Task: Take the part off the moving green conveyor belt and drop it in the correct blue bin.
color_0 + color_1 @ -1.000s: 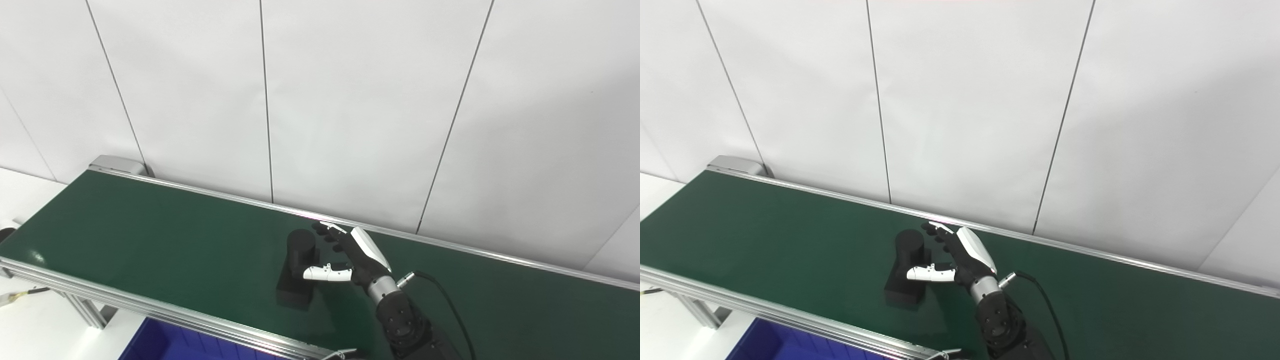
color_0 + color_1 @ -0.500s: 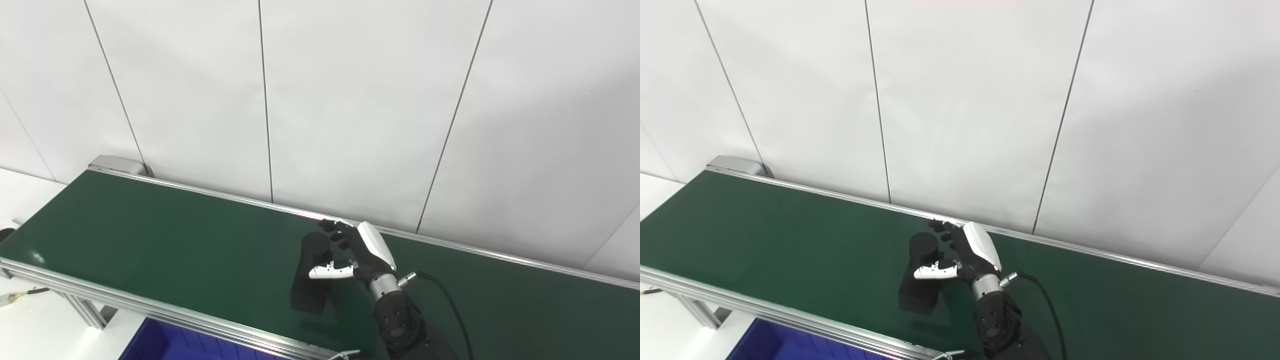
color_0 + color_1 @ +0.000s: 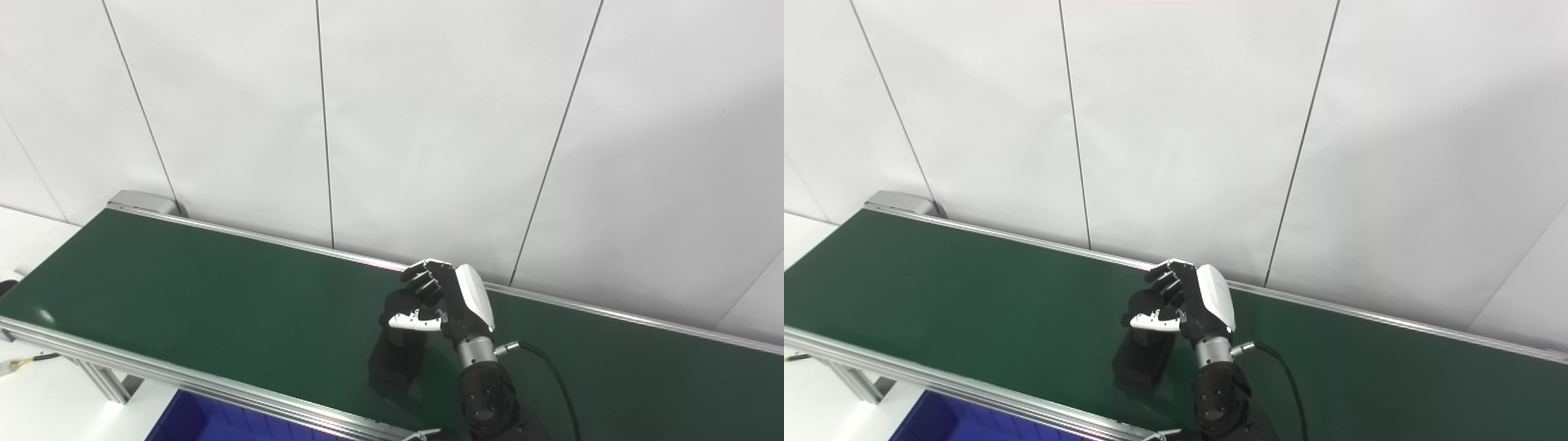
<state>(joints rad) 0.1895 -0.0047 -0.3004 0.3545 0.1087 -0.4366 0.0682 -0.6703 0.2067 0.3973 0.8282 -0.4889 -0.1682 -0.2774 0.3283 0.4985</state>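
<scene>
Wall panels [image 3: 429,122], white and seamed, fill the upper part of both views. Below them the green conveyor belt [image 3: 184,288] runs from the far left corner toward the right edge, framed by aluminium rails [image 3: 184,383]. Under its near rail, at the bottom left, a corner of a blue bin [image 3: 202,422] shows.

The black part [image 3: 395,358] sits on the belt around the middle of its width, about midway along the visible stretch. It looks like a blocky base with an upright round boss on top; the boss is partly hidden by the hand. The right hand [image 3: 450,300] comes in from the bottom edge on a black forearm, with a cable [image 3: 551,373] trailing off its wrist. Its fingers [image 3: 422,275] curl over the far side of the boss and its white thumb [image 3: 410,320] crosses the near side, so the hand is wrapping the boss; whether the hold is tight enough to lift cannot be told from either view. The base appears to rest on the belt. The left hand is out of sight.

The part reads as rigid, probably moulded plastic or metal, with a smooth matt skin that could slip. Its weight likely lies low in the base, so a hold on the boss, fingers opposing thumb, seems the natural place, with a firm squeeze to stop it swinging.
</scene>
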